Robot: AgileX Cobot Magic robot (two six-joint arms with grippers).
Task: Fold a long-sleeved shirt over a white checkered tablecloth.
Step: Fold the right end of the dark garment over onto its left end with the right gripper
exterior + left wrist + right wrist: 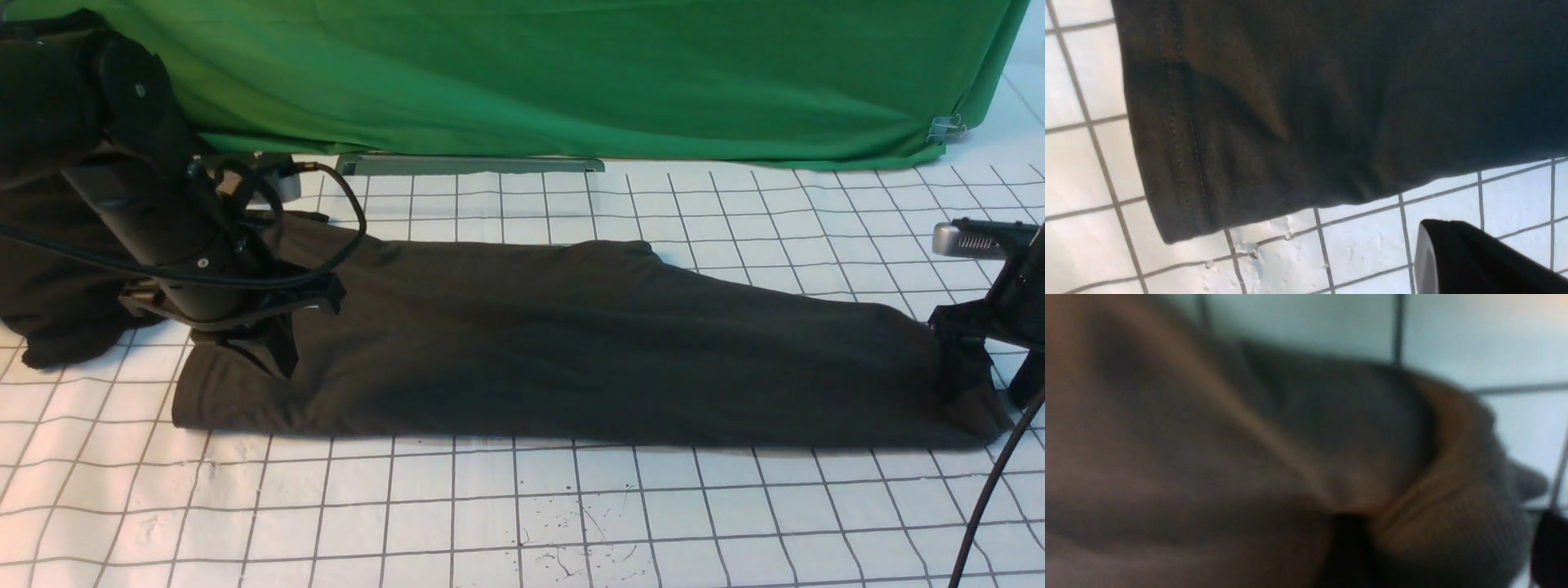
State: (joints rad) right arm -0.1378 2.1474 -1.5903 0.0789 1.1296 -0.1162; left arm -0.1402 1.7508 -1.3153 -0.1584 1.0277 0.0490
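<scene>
In the front view, the long-sleeved shirt [571,351] is seen folded into one long dark band, laid flat on the white checkered tablecloth [490,506]. Its long axis runs left to right, and the right end lies a little nearer than the left. The left end effector [273,351] is held over the band close to its left end, with its jaws together. The right end effector [967,367] is set at the band's right end, where the cloth is bunched up against it. A black heap of cloth [49,310] is seen at the far left, behind the left arm. A green cloth [571,73] is hung along the far side. Small ink specks [571,559] are scattered on the near squares.

In the left wrist view, a hem [1180,163] with a double row of stitching is shown lying flat on the grid. One dark finger [1474,261] is seen over bare squares, apart from the cloth.

In the right wrist view, blurred brown-grey folds and a ribbed edge [1453,457] are pressed close to the lens. The right jaws are not yet clamped on the cloth.
</scene>
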